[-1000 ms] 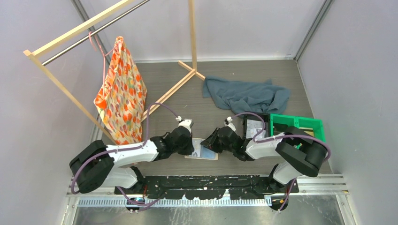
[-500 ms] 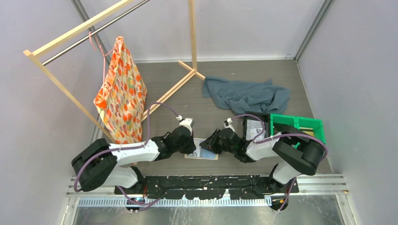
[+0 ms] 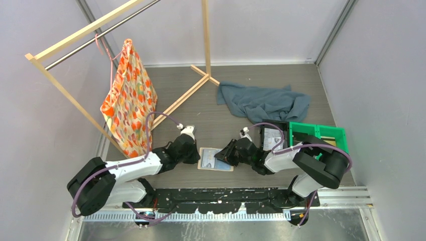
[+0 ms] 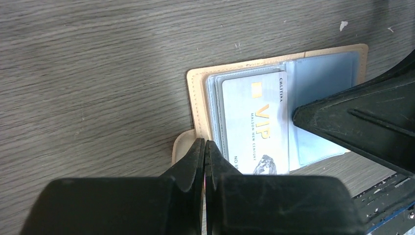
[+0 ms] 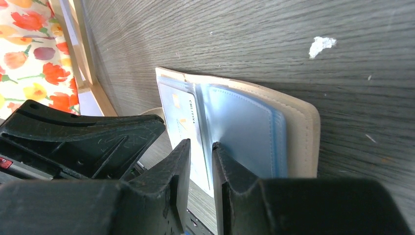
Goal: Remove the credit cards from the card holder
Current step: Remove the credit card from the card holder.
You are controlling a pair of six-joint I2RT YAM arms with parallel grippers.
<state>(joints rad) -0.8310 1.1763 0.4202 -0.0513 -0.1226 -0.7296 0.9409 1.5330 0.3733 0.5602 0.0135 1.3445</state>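
Both arms (image 3: 136, 167) are white with black joints and looping purple cables (image 3: 264, 122).

card holder (image 3: 216, 159) flat on table (image 3: 241, 113), low centre of top view, btwn my 2 pincers: L gripper (image 4: 204, 147) just at its left edge, R gripper (image 5: 198, 147) over its right half. card (image 4: 254, 127) in left pocket. cloth (image 3: 263, 103) above-right; bin (image 3: 316, 133) far right, tray (image 3: 274, 135) just left of it.

Tan card holder (image 4: 195, 105), blue-grey pockets (image 4: 320, 78), silver-grey credit card (image 4: 244, 132), gold lettering (image 4: 263, 116)
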